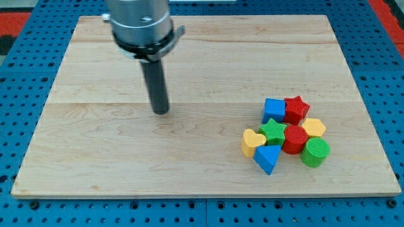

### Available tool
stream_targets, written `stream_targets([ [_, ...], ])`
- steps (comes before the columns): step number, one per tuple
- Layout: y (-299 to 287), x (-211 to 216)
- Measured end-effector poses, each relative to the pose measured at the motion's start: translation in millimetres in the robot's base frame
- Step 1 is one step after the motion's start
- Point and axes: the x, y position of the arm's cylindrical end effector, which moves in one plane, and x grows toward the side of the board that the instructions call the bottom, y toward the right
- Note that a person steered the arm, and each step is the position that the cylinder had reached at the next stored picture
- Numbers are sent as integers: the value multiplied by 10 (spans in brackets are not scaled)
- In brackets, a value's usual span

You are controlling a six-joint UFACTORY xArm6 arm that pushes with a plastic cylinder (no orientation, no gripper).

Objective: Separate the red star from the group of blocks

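The red star (pixel 296 108) sits at the top right of a tight cluster of blocks at the view's right. It touches the blue cube (pixel 274 109) on its left and lies just above the yellow hexagon (pixel 314 127) and the red cylinder (pixel 294 139). The cluster also holds a green star (pixel 273 131), a yellow heart (pixel 252 142), a blue triangle (pixel 268 158) and a green cylinder (pixel 315 152). My tip (pixel 161 111) rests on the board far to the left of the cluster, touching no block.
The wooden board (pixel 126 164) lies on a blue perforated table (pixel 19 94). The arm's grey end piece (pixel 140 25) hangs over the board's top left.
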Motion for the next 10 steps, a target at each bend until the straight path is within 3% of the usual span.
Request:
stream_targets([
  [5,174,393],
  [7,1302,1443],
  [9,2924,1532],
  [10,2942,1290],
])
